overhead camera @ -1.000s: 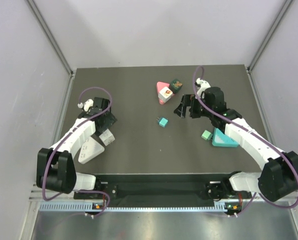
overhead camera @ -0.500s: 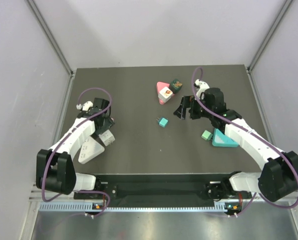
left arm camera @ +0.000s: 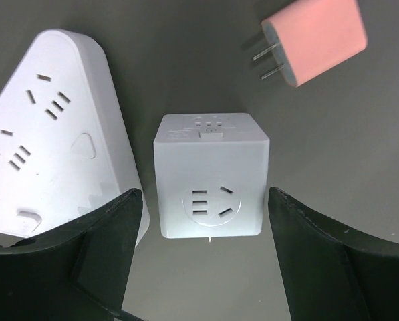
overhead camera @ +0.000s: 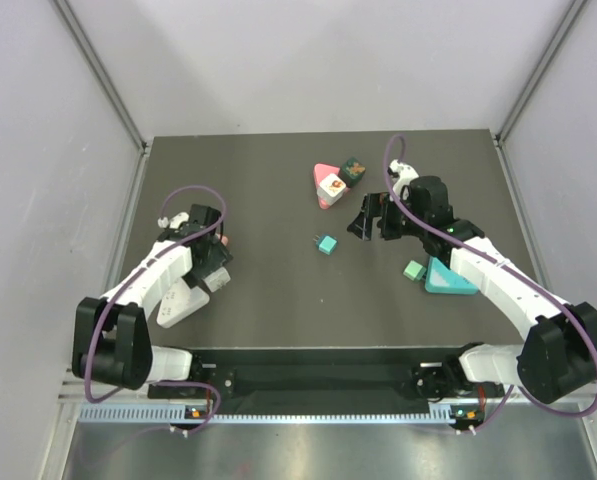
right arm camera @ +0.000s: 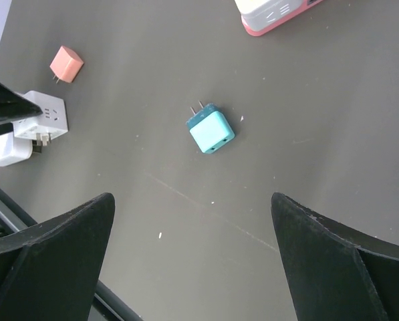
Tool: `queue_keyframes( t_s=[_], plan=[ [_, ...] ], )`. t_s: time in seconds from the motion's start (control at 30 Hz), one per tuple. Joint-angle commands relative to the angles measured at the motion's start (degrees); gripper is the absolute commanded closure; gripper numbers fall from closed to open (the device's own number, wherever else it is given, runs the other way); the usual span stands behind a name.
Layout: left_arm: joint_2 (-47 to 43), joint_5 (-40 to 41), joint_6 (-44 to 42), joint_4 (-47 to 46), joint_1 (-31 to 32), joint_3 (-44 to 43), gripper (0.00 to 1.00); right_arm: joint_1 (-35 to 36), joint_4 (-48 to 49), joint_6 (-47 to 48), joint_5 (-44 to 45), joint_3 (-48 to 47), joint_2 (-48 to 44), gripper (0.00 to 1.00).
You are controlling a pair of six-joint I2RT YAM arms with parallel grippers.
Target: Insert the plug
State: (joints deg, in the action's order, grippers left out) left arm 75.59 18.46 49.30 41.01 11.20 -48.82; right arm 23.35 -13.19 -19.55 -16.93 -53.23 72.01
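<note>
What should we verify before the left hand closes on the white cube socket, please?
1. The left hand is open: ok.
2. The white cube socket lies inside that hand's gap: ok.
3. That hand clears the white triangular power strip: cannot tell, they overlap in the wrist view.
4. The pink plug lies apart from the cube, prongs showing: ok.
5. The right hand is open and empty, over the teal plug: ok.
</note>
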Motion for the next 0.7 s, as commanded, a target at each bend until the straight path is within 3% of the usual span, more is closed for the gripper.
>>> queue_keyframes(
  t_s=[0.0,0.1,0.23,0.33,0.37,0.57,0.67],
  plan=[
    [1.7,-1.4,-0.5,-3.0,0.0,0.8,0.21,0.0,0.4,0.7,-0.7,-0.2,-1.0,0.00],
    [2.5,-2.3,-1.5,-4.5,0.1,1.4,0.28,0.0,0.4,0.7,-0.6,-0.3,-1.1,0.00],
    [1.8,-4.2,-4.5,-7.4,0.6,1.0,0.64,0.1,0.5,0.7,-2.0,-0.4,-0.1,0.00],
    [0.8,-6.2,-7.6,-9.3,1.4,0.2,0.82,0.8,0.6,0.4,-2.7,-0.6,0.6,0.00],
    [0.4,-6.9,-8.4,-9.8,1.9,0.0,0.97,1.0,0.8,0.3,-2.7,-0.6,0.9,0.00],
    [-4.2,-19.3,-17.6,-16.4,5.1,-1.1,1.00,3.9,4.0,0.0,-5.5,0.5,1.7,0.00],
    [-7.5,-31.1,-20.0,-22.4,5.4,-0.5,1.00,4.8,9.5,-0.5,-11.9,2.4,1.8,0.00]
  ],
)
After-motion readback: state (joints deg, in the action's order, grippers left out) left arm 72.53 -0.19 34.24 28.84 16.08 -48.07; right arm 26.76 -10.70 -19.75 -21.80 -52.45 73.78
